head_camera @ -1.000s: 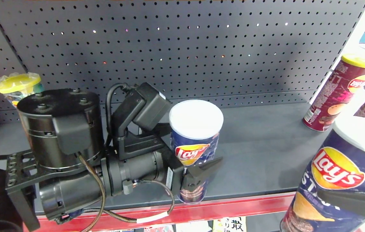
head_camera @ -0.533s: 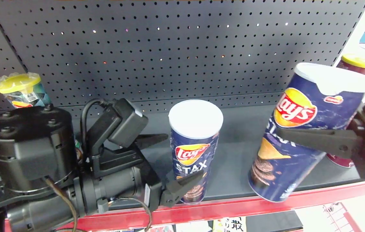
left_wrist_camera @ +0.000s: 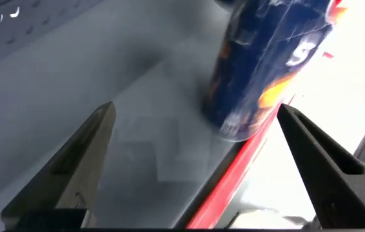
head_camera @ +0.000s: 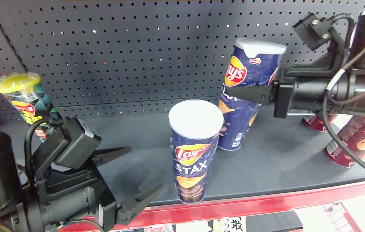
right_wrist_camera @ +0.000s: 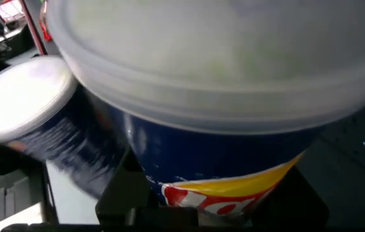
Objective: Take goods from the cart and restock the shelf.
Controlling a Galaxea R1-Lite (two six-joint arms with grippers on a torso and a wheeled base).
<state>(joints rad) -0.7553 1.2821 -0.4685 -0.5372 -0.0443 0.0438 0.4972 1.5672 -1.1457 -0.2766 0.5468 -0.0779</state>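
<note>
A blue chip can with a white lid (head_camera: 192, 151) stands upright near the front edge of the dark shelf (head_camera: 275, 161). My left gripper (head_camera: 129, 175) is open to the left of that can, apart from it; the left wrist view shows the blue can (left_wrist_camera: 266, 71) beyond the spread fingers (left_wrist_camera: 73, 167). My right gripper (head_camera: 250, 91) is shut on a second blue chip can (head_camera: 246, 93), held slightly tilted behind and to the right of the standing one, its base above the shelf surface. That held can (right_wrist_camera: 227, 135) sits close under the right wrist camera.
Two maroon chip cans (head_camera: 350, 141) stand at the shelf's right end. A yellow-lidded can (head_camera: 24, 96) leans at the far left against the pegboard back wall (head_camera: 137, 48). A red lip (head_camera: 250, 204) runs along the shelf's front edge.
My left gripper drew back from the front blue can to the left, open. The right arm carried the second blue can up and inward over the shelf.
</note>
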